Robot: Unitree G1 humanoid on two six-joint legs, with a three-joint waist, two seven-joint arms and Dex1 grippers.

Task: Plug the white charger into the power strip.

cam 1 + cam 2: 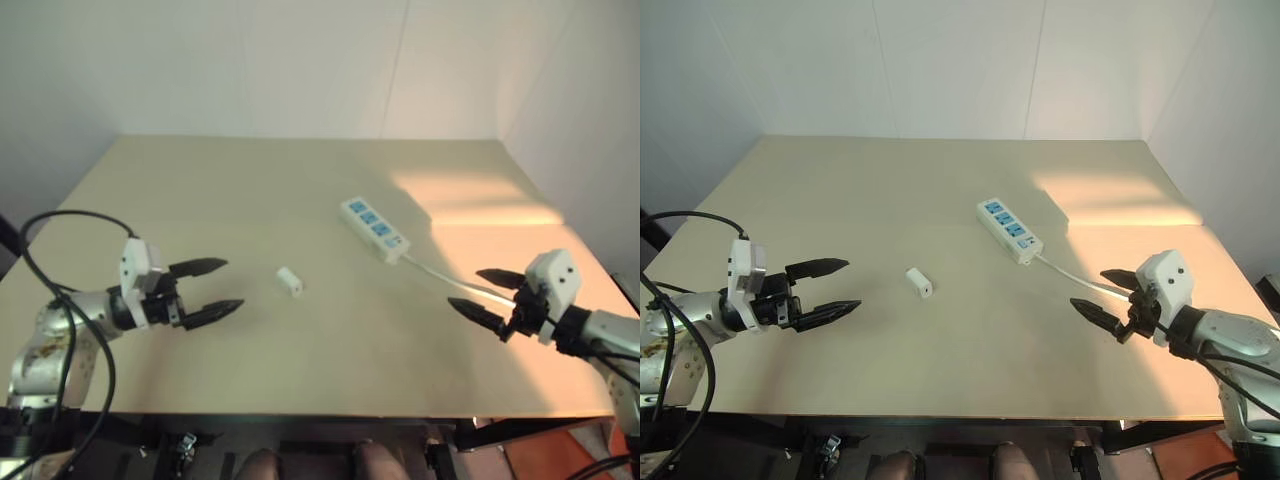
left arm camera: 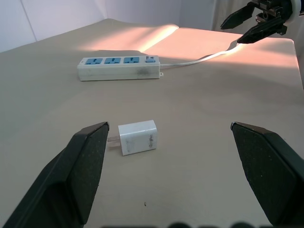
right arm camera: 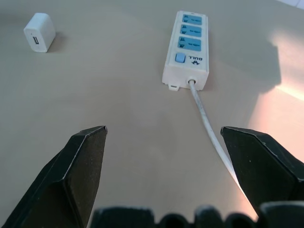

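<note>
The white charger (image 1: 290, 281) lies on its side near the middle of the tan table, its metal prongs showing in the left wrist view (image 2: 137, 137). The power strip (image 1: 375, 229) lies flat beyond it to the right, blue sockets up, with its white cord (image 1: 445, 275) running toward my right arm. My left gripper (image 1: 216, 289) hovers open left of the charger, a short way off, nothing between its fingers. My right gripper (image 1: 484, 293) stands open near the cord, right of the strip's switch end (image 3: 180, 58), also holding nothing.
The tan table (image 1: 250, 190) carries the charger, strip and cord. White walls stand behind and to the right. A black cable (image 1: 60, 300) loops beside my left arm. A sunlit patch (image 1: 480, 195) falls on the table's right side.
</note>
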